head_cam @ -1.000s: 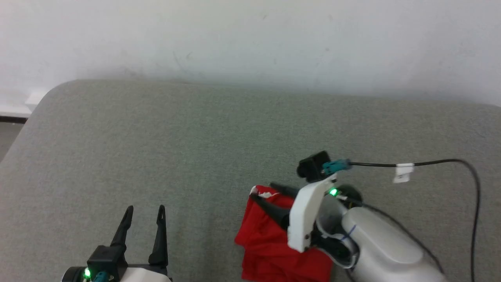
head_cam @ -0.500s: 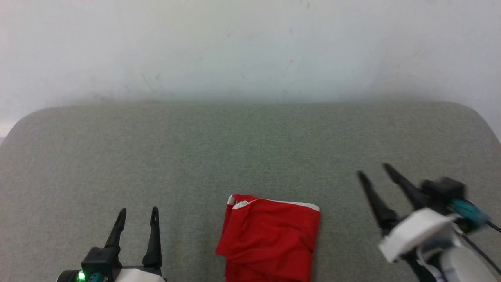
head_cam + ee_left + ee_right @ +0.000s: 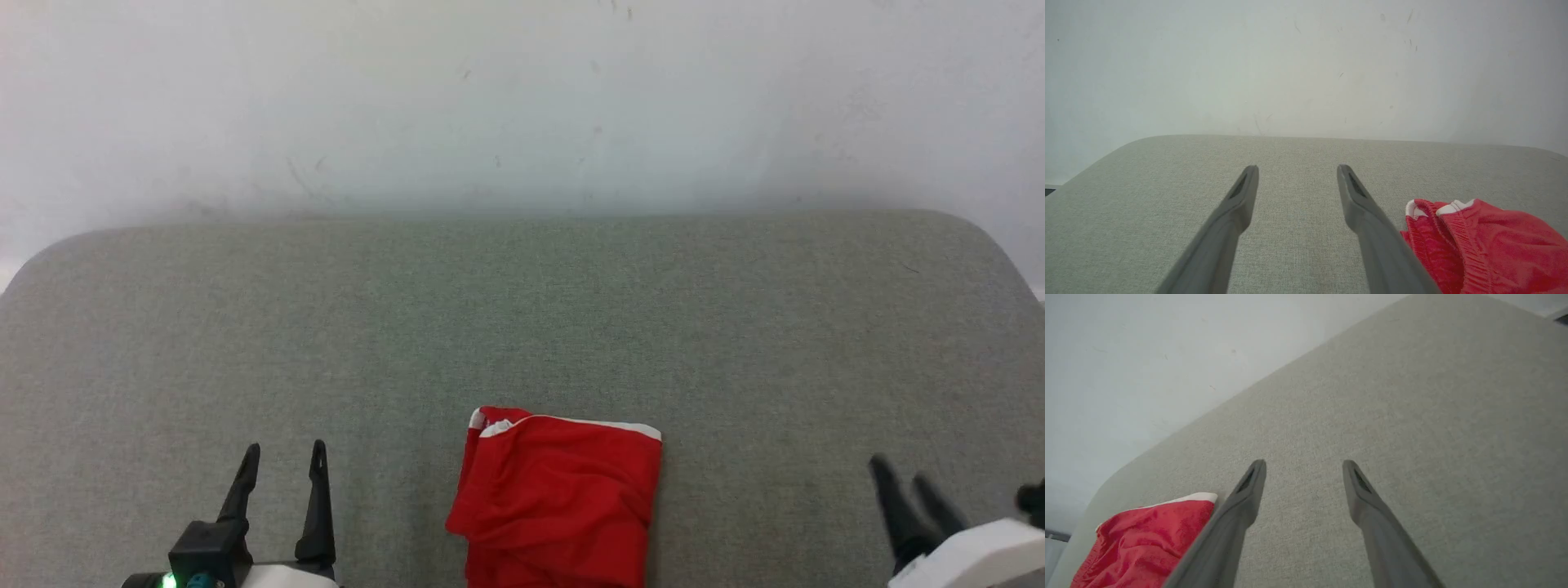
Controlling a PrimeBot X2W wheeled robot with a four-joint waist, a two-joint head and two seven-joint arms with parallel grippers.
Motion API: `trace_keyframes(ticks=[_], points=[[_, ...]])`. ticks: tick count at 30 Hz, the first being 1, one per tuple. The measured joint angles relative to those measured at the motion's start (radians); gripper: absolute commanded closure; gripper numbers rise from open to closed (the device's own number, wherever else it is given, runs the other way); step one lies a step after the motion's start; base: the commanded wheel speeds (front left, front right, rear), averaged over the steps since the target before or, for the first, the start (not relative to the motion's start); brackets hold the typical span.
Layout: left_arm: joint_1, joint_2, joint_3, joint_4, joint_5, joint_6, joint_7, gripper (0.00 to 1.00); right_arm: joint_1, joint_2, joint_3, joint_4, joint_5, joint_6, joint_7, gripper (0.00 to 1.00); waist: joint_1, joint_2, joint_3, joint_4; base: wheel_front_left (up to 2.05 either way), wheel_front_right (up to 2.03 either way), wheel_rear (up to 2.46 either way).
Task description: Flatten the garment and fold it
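Note:
The red garment (image 3: 559, 502) lies folded into a compact block on the grey fabric surface (image 3: 522, 327), near the front edge at centre, with a thin white stripe along its far edge. My left gripper (image 3: 282, 451) stands open at the lower left, well apart from the cloth. My right gripper (image 3: 900, 472) is open at the lower right, also clear of it. In the left wrist view the garment (image 3: 1486, 245) sits to the right of my left gripper (image 3: 1296, 168). In the right wrist view the garment (image 3: 1143, 539) lies left of my right gripper (image 3: 1304, 463).
A pale wall (image 3: 522, 98) rises behind the grey surface. The surface has rounded far corners at left and right and runs wide on both sides of the cloth.
My right gripper has moved away from the garment and swung right and down to the lower right corner. The head camera has shifted, bringing the surface's far right corner into view. The garment now lies uncovered.

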Motion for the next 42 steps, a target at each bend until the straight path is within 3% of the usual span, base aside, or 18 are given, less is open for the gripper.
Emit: trace_keyframes(ticks=[2,4,9,13,20,21,22,23,24,30,38,42], points=[[0.0,-0.001,-0.001,0.006,0.0,0.0,0.0,0.0,-0.006,0.005,-0.007,0.083,0.107,0.0,0.095,0.0,0.0,0.0,0.001,0.005,0.0,0.0,0.0],[-0.001,-0.002,-0.005,0.013,0.0,0.0,0.0,0.0,-0.028,0.004,0.012,0.174,0.292,0.0,0.186,0.0,0.0,0.0,0.002,0.013,0.0,0.0,0.0],[-0.007,-0.003,-0.015,0.026,0.0,-0.001,0.0,0.0,-0.108,0.008,0.145,0.35,0.549,-0.001,0.313,0.0,0.0,0.0,0.003,0.035,0.0,0.0,0.0],[-0.01,-0.004,-0.021,0.032,0.0,-0.002,0.0,0.0,-0.173,0.009,0.268,0.441,0.688,-0.001,0.328,0.0,0.0,0.0,0.005,0.054,0.0,0.0,0.0],[-0.013,-0.007,-0.031,0.043,0.0,-0.009,0.0,0.0,-0.287,0.009,0.452,0.596,0.83,-0.001,0.289,0.0,0.0,0.0,0.01,0.078,0.0,0.0,0.0],[-0.013,-0.007,-0.031,0.044,0.0,-0.009,0.0,0.0,-0.304,0.008,0.479,0.616,0.838,-0.001,0.288,0.15,0.0001,0.0,0.012,0.079,0.0,0.0,0.0],[-0.014,-0.006,-0.031,0.047,0.0,-0.009,0.0,0.0,-0.32,0.007,0.5,0.631,0.848,-0.001,0.288,0.62,0.0001,0.0,0.012,0.081,0.0,0.0,0.0],[-0.015,-0.007,-0.032,0.048,0.0,-0.009,0.0,0.0,-0.335,0.006,0.522,0.644,0.861,-0.001,0.285,0.95,0.0001,0.0,0.011,0.082,0.0,0.0,0.0],[-0.015,-0.007,-0.032,0.049,0.0,-0.009,0.0,0.0,-0.348,0.006,0.543,0.654,0.862,-0.001,0.276,1.0,0.0001,0.0,0.01,0.082,0.0,0.0,0.0],[-0.012,-0.008,-0.03,0.049,0.0,-0.009,0.0,0.0,-0.399,-0.035,0.673,0.644,0.67,-0.001,0.195,1.0,0.0001,0.0,-0.005,0.069,0.0,0.0,0.0],[-0.006,-0.015,-0.03,0.044,0.0,-0.009,0.0,0.0,-0.437,-0.265,0.844,0.463,0.292,0.0,0.206,1.0,0.0001,0.0,-0.014,0.004,0.0,0.0,0.0],[-0.005,-0.018,-0.029,0.03,-0.001,-0.007,0.0,0.0,-0.431,-0.382,0.845,0.38,0.143,0.0,0.276,1.0,0.0,0.0,-0.008,-0.042,0.0,0.0,0.0]])
